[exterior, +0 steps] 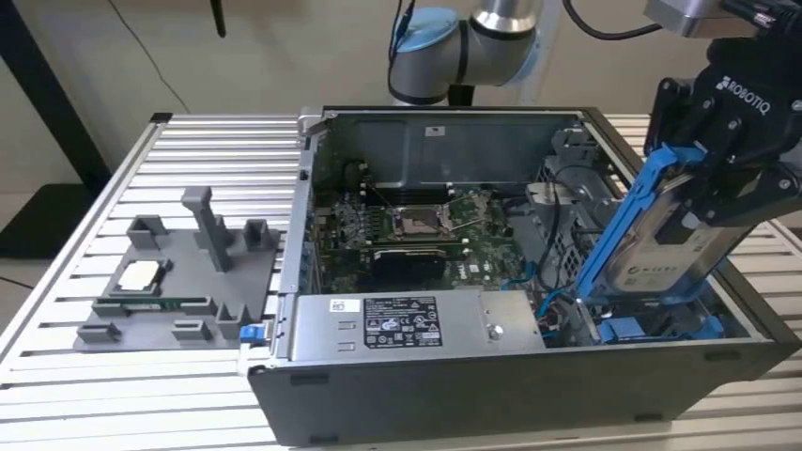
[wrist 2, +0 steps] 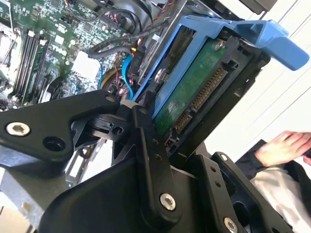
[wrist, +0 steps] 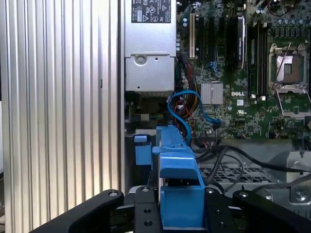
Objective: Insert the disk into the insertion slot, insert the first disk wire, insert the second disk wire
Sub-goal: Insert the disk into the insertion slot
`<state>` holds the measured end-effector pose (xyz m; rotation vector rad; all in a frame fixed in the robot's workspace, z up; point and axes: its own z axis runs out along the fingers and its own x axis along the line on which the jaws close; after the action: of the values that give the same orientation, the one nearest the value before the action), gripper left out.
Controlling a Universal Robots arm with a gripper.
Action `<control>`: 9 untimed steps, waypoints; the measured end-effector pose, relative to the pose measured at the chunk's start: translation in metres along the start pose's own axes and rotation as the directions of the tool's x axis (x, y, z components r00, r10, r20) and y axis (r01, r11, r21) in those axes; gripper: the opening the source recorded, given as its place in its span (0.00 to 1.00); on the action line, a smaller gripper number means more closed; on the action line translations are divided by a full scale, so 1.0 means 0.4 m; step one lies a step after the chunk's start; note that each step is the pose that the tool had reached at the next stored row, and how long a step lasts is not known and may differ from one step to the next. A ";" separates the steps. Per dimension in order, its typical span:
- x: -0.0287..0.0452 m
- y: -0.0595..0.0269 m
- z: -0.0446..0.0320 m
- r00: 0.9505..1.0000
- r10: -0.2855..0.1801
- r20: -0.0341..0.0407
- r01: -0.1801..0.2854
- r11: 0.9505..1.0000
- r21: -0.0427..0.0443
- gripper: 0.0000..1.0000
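My gripper (exterior: 712, 183) is shut on the disk (exterior: 674, 252), a silver-grey drive in a bright blue carrier (exterior: 630, 218). The disk hangs steeply tilted over the open computer case's front corner at the exterior view's right. Its lower end reaches down to the insertion slot (exterior: 652, 329), the drive bay with blue plastic parts. The second wrist view shows the disk's green underside and connector (wrist 2: 194, 92) between my black fingers (wrist 2: 146, 141). In the first wrist view the carrier (wrist: 177, 165) sits in my gripper (wrist: 177, 211), beside a blue slot part (wrist: 142, 148). A loose blue cable (wrist: 182, 109) curls just beyond.
The case holds a motherboard (exterior: 414, 225) and a silver power-supply box (exterior: 401, 324) along its front wall. A grey fixture tray (exterior: 176, 282) lies on the ribbed table at the exterior view's left. A person's hand (wrist 2: 286, 145) rests outside the case.
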<state>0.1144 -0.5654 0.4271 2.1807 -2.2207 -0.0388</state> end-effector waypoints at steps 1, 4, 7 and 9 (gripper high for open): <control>0.000 0.000 0.002 1.000 0.000 0.000 0.000 1.000 0.000 0.32; 0.000 -0.003 0.009 1.000 0.000 0.000 0.000 1.000 0.000 0.32; 0.000 -0.010 0.017 1.000 0.000 0.000 0.000 1.000 0.000 0.32; 0.000 -0.018 0.021 1.000 0.000 0.000 0.000 1.000 0.000 0.32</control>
<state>0.1211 -0.5655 0.4184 2.1807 -2.2207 -0.0388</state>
